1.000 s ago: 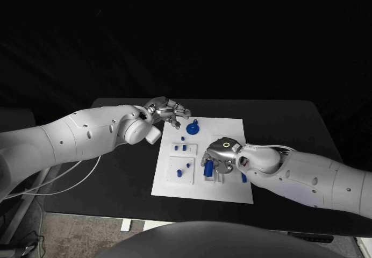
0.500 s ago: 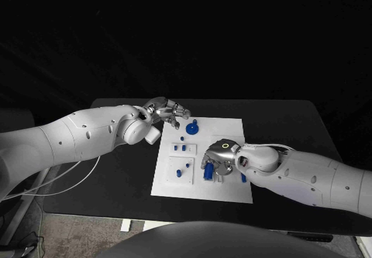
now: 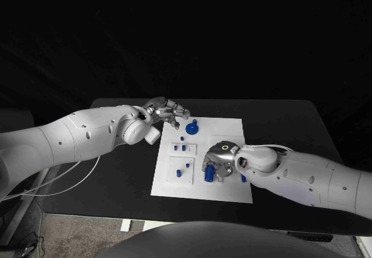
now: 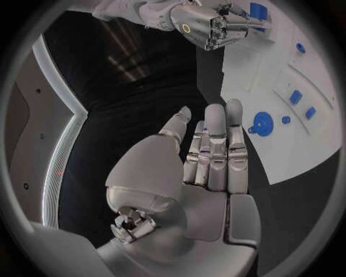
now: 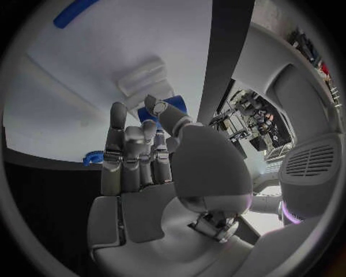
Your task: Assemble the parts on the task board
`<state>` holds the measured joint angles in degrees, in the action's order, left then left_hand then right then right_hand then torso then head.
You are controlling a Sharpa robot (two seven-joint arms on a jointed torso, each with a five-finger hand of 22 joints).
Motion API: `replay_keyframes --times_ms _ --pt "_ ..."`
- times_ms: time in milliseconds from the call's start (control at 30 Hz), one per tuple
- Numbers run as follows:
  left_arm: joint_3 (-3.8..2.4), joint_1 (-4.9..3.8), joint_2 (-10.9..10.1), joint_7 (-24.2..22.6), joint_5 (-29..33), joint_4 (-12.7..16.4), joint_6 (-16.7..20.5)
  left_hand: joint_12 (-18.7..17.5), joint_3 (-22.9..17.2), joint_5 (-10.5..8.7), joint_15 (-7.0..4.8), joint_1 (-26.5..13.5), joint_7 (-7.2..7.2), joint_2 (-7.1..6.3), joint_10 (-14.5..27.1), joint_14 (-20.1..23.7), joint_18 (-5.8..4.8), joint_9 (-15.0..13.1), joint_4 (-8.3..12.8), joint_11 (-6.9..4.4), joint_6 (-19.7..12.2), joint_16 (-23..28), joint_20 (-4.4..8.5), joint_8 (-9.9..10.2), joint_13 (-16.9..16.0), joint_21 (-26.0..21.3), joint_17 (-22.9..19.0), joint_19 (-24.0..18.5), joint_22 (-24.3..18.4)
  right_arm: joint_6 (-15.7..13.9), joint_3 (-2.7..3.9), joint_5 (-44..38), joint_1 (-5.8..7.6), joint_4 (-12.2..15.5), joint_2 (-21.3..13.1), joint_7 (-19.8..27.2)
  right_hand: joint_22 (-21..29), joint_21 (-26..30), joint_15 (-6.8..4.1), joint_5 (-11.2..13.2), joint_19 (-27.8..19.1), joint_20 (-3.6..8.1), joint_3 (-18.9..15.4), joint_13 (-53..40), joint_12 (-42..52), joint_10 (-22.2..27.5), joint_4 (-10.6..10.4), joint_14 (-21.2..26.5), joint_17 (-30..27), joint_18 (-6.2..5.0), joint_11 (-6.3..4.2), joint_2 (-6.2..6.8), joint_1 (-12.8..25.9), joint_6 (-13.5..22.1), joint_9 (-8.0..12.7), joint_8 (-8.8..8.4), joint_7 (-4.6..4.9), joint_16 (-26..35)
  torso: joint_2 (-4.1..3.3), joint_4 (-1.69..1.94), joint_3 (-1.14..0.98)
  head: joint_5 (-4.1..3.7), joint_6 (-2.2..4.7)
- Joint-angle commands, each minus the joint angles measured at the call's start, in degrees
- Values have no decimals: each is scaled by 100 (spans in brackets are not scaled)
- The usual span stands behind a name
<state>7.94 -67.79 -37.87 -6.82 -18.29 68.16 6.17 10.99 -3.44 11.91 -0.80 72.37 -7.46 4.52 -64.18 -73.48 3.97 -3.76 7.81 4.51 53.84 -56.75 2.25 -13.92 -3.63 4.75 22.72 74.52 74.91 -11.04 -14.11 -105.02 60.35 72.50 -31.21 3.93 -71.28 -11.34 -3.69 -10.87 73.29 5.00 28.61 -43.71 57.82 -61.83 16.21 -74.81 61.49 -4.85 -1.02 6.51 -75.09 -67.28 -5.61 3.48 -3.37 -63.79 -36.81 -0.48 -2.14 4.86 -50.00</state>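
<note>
The white task board point(image 3: 224, 188) lies mid-table. My right hand point(image 3: 219, 160) hovers low over its middle, thumb and a finger pinching a blue cylinder point(image 3: 209, 171) on its side; in the right wrist view the same blue part point(image 5: 173, 107) shows between the fingertips point(image 5: 154, 104). My left hand point(image 3: 168, 112) floats at the board's far left corner with fingers stretched out and nothing in it, and the left wrist view shows its flat, bare palm point(image 4: 209, 156). A round blue disc point(image 3: 193, 128) lies on the board just beside the left hand.
Small blue pegs point(image 3: 180, 147) stand in a block on the board's left side, with another blue piece point(image 3: 180, 172) nearer me. A blue part point(image 3: 243, 177) lies by the right wrist. A long blue piece point(image 5: 74, 12) rests farther along the board. Black table point(image 3: 287, 118) surrounds the board.
My right hand has slid slightly toward the board's near edge with the blue cylinder. The left hand has stayed where it was.
</note>
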Motion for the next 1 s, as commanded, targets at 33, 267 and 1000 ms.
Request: replay_keyframes --times_ms 33,267,1000 --pt "-3 -6 9 -31 -18 12 -84 28 7 -18 13 -15 2 -51 31 7 68 -8 -42 7 -43 24 -30 3 0 -32 -2 -7 33 147 -1 -12 -21 -25 16 55 -19 30 -9 1 -6 -31 -40 0 -29 45 4 58 -22 -73 2 -60 5 -639 0 14 702 33 0 4 2 1 0" --pt "-3 -6 7 -29 -18 12 -86 28 7 -18 13 -15 2 -51 31 7 68 -8 -42 7 -43 24 -30 3 0 -32 -2 -7 33 151 -1 -32 -33 -73 35 -7 -76 64 -36 57 -45 -22 -30 5 -34 105 6 139 -93 -31 -58 -42 -10 -220 101 3 681 89 2 1 6 6 0" --pt "-3 -6 5 -9 -23 8 -105 28 7 -18 13 -15 2 -51 31 7 68 -8 -42 7 -43 24 -30 3 0 -32 -2 -7 33 181 -1 -67 -36 -115 57 -147 -84 279 -76 59 -6 37 -132 178 -117 178 -61 328 -283 113 -128 158 -220 1179 197 12 406 196 3 -2 3 10 0"
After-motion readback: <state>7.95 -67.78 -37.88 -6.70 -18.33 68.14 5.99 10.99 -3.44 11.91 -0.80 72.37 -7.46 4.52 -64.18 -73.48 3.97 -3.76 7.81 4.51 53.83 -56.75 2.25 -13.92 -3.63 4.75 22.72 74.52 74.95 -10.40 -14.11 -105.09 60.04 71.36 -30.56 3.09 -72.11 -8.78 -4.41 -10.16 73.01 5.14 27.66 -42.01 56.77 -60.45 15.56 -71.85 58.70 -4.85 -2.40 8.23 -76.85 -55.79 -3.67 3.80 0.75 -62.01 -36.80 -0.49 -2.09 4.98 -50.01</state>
